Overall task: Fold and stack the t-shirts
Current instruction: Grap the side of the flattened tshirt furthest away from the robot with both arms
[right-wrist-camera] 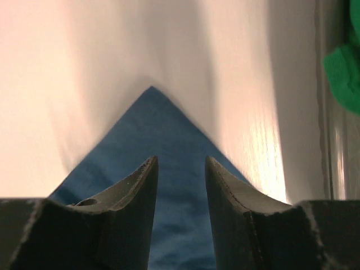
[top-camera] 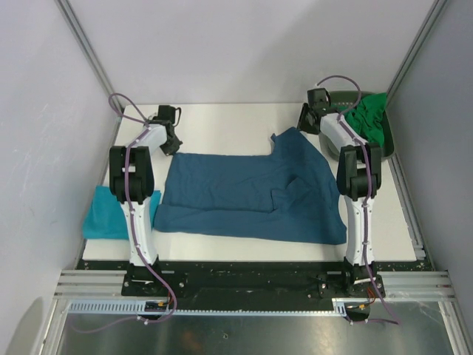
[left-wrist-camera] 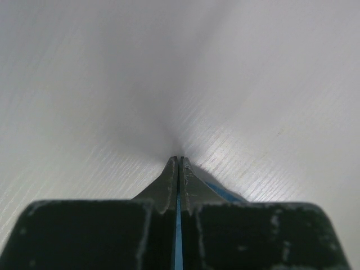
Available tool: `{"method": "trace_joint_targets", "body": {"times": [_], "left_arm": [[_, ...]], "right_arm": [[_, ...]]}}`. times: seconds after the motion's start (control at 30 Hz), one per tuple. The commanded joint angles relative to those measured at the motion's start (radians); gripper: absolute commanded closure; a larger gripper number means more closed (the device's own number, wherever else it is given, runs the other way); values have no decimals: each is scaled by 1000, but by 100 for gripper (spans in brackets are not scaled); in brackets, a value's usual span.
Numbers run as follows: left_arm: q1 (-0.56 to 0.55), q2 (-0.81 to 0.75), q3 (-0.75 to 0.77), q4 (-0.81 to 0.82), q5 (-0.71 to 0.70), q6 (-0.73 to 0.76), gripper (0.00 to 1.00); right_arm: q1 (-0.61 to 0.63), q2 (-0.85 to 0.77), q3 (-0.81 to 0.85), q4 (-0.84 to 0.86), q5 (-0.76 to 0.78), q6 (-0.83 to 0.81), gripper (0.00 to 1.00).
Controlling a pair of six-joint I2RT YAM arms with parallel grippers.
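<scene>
fold apparently beginning: left gripper (left-wrist-camera: pixel 179 161) pinches a corner of the dark steel-blue cloth t-shirt (top-camera: pixel 251 196); right gripper (right-wrist-camera: pixel 180 160) (jaws spread) should next clamp its corner.

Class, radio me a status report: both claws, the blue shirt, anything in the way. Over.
Left claw shut on blue shirt corner. Right claw open over another corner. Shirt spread on table; green shirt in tray, off to the side.

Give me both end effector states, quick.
Left end effector: closed, pinching an edge of the dark blue t-shirt.
Right end effector: open above that shirt's corner, holding nothing.
</scene>
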Motion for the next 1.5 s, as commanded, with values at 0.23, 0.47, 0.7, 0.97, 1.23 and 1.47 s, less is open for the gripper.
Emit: {"method": "trace_joint_targets", "body": {"times": [0.23,0.47,0.7,0.97,1.23,1.47], "left_arm": [[7,32,31,11,48,18,100],[15,37,34,14,66,18,100],[17,39,33,16,72,17,100],[19,40,33,16,75,15,100],[20,43,34,16,80,14,100],[20,39,52,30,95,43,100]], "right_arm": [[41,246,373,-108,67,-71,50],[58,314,435,-137,73,-81,45],[64,355,446,-195,87,-58,54],[75,358,441,-244,172,-39,88],[91,321,433,-233,257,-51,100],[78,237,413,-164,301,-58,100]]}}
